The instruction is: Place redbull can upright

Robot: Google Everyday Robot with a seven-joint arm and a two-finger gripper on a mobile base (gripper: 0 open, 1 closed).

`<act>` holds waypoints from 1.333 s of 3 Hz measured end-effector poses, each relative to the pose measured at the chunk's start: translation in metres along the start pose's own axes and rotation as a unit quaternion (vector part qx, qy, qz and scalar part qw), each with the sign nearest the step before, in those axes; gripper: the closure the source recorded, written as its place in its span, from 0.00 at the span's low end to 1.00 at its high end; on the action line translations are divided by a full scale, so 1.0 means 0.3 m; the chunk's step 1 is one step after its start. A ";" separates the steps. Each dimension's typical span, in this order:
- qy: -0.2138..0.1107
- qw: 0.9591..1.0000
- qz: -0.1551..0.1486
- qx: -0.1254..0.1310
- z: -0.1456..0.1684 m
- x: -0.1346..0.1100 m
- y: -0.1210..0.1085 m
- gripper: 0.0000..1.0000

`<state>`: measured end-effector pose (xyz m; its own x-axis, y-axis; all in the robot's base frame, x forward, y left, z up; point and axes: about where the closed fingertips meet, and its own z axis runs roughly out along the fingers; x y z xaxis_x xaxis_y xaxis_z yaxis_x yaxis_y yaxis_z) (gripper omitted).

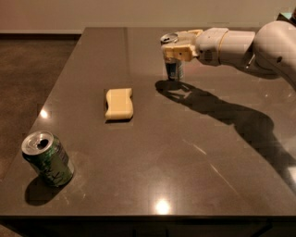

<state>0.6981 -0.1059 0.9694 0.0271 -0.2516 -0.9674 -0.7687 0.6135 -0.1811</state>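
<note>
Dark, glossy stone made up the table [185,162], which filled most of the view and caught a few bright spots of lamp light along its near edge. Toward the far right part of that top stood the redbull can [174,70], upright, its silver lid uppermost and its blue and silver lower half showing below the gripper. Its base sat right at the surface where its own shadow began, though whether it truly touched the top could not be told. The gripper [177,50] reached in from the right and was opening around the upper half of the can, its cream fingers [185,52] letting go of the sides. Behind it the white arm [240,46] stretched away to the right edge of the view, low over the table, and threw a long dark shadow [217,106] across the top toward the near right. Well to the left of the can, near the middle of the table, lay a pale yellow sponge [119,103], flat. Far from both, at the near left corner, a wider green can [47,159] stood tilted toward the viewer with its opened top showing. Beyond the table were a brown floor [32,69] and a light wall [138,14].
</note>
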 end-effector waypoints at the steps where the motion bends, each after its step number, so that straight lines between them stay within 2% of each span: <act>1: -0.036 0.999 0.000 0.012 -0.011 0.015 -0.023 0.60; 3: -0.075 0.997 0.013 0.030 -0.030 0.076 -0.068 0.13; 4: -0.075 0.997 0.012 0.028 -0.022 0.072 -0.062 0.00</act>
<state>0.7086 -0.1277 0.9530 0.1066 -0.1244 -0.9865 -0.7337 0.6598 -0.1625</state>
